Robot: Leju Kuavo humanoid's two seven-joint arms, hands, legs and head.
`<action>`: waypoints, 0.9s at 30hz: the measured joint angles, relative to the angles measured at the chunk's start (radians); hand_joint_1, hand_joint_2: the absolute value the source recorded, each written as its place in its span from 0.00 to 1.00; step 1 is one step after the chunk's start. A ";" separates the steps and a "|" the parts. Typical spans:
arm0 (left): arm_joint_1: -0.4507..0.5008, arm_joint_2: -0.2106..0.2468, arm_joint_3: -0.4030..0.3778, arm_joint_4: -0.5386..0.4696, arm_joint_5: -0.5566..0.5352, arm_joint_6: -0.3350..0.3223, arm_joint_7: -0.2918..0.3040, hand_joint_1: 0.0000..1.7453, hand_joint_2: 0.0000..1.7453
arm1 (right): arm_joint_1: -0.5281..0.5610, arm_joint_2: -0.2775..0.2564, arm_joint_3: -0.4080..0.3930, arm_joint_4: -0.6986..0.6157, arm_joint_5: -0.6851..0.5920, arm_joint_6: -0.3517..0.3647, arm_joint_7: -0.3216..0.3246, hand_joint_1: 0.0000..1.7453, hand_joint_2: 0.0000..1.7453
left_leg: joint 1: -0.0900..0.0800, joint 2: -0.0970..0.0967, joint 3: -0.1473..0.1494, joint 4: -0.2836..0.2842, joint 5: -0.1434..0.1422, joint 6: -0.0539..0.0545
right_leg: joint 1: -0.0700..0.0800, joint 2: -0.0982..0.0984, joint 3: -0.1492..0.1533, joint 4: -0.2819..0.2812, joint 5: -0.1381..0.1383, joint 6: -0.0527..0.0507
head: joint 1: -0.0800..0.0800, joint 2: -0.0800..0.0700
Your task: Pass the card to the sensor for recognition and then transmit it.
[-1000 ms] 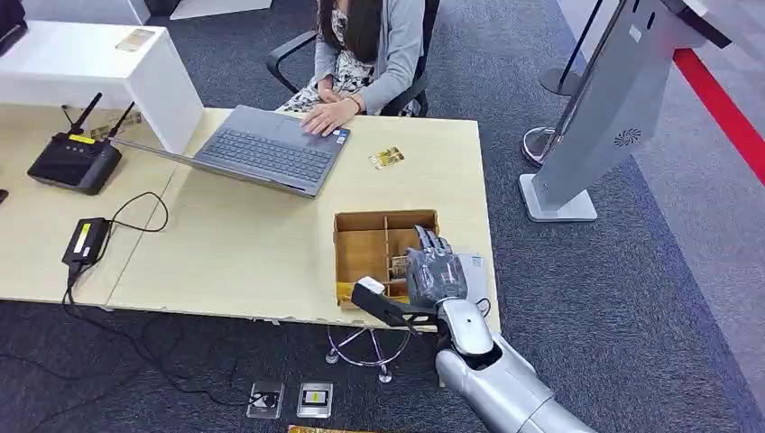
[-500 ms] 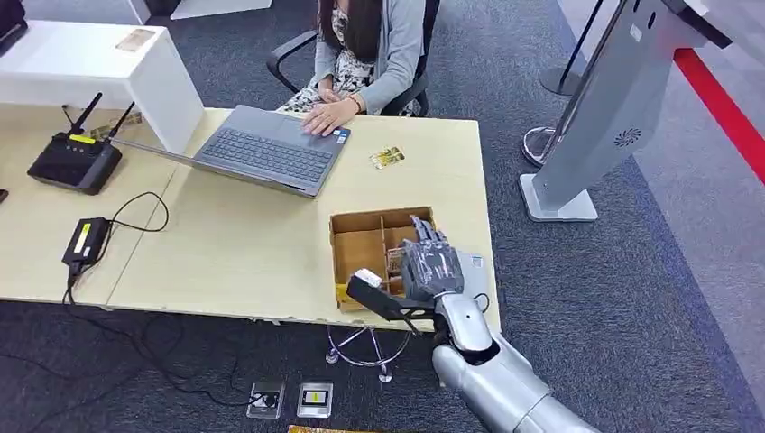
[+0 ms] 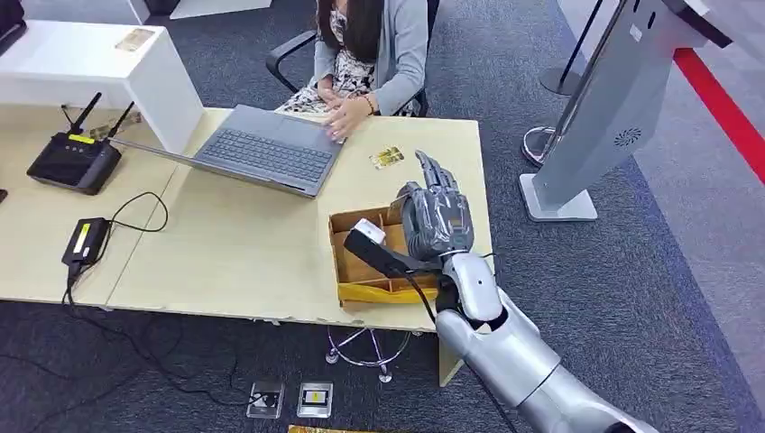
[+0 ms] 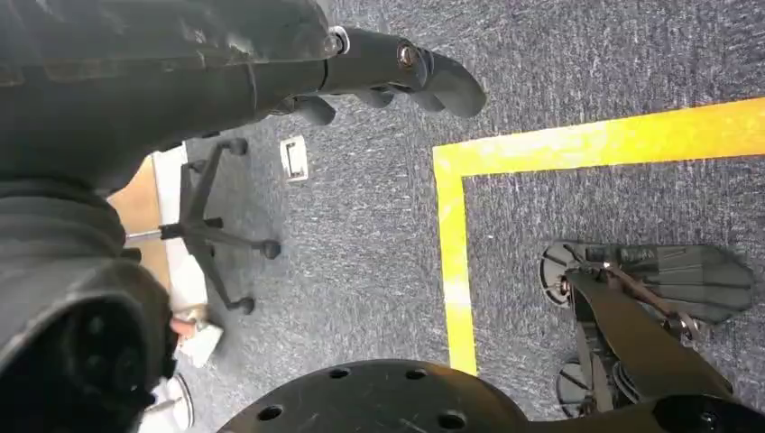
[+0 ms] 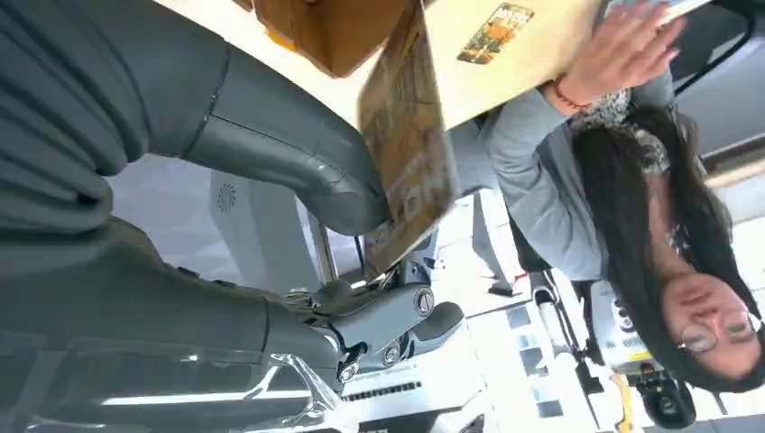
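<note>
Pinching 1 gold card (image 5: pixel 406 144) between thumb and fingers, the right hand (image 3: pixel 436 219) hovers above the cardboard box (image 3: pixel 361 271), the card's long axis apparently running outward from the grip toward the table (image 3: pixel 235 244).

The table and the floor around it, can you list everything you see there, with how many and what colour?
Table: one, light wood, middle.
Laptop: one, grey, open, far side.
Router: one, black, left end.
Adapter: one, black with yellow label, left near edge.
Box: one, brown, divided, right near edge.
Loose card: one, gold, beside the laptop.
Held card: one, gold-brown, in the right hand.
Kiosk: one, silver, floor on the right.
Floor tape: yellow, on grey carpet.
Person: one, grey cardigan, seated behind the laptop.
Right hand: one, grey, above the box, holds a card.
Left hand: one, dark, over the carpet.
</note>
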 joint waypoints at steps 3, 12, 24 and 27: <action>0.000 0.000 -0.001 0.000 -0.004 -0.001 0.000 0.00 0.00 | 0.000 -0.005 -0.004 0.000 -0.011 -0.017 -0.008 1.00 1.00 | 0.000 0.000 0.000 0.000 0.000 0.000 | 0.000 0.000 0.000 0.000 0.000 0.000 | 0.000 0.000; -0.001 0.000 -0.002 0.000 -0.012 0.000 -0.017 0.00 0.00 | -0.076 -0.002 0.003 0.104 -0.053 -0.050 -0.070 1.00 1.00 | 0.000 0.000 0.000 0.000 0.000 0.000 | 0.000 0.000 0.000 0.000 0.000 0.000 | 0.000 0.000; -0.002 0.006 -0.002 0.000 -0.012 -0.011 -0.024 0.00 0.00 | -0.211 0.050 0.006 0.309 -0.061 -0.089 -0.120 1.00 1.00 | 0.000 0.000 -0.001 0.000 0.000 0.000 | 0.000 -0.001 0.000 0.000 0.000 0.000 | 0.000 0.000; -0.002 0.006 -0.002 0.000 -0.012 -0.012 -0.030 0.00 0.00 | -0.231 0.067 0.006 0.359 -0.065 -0.107 -0.136 1.00 1.00 | 0.000 0.000 -0.001 0.000 0.000 0.000 | 0.000 0.000 0.000 0.000 0.000 0.000 | 0.000 0.000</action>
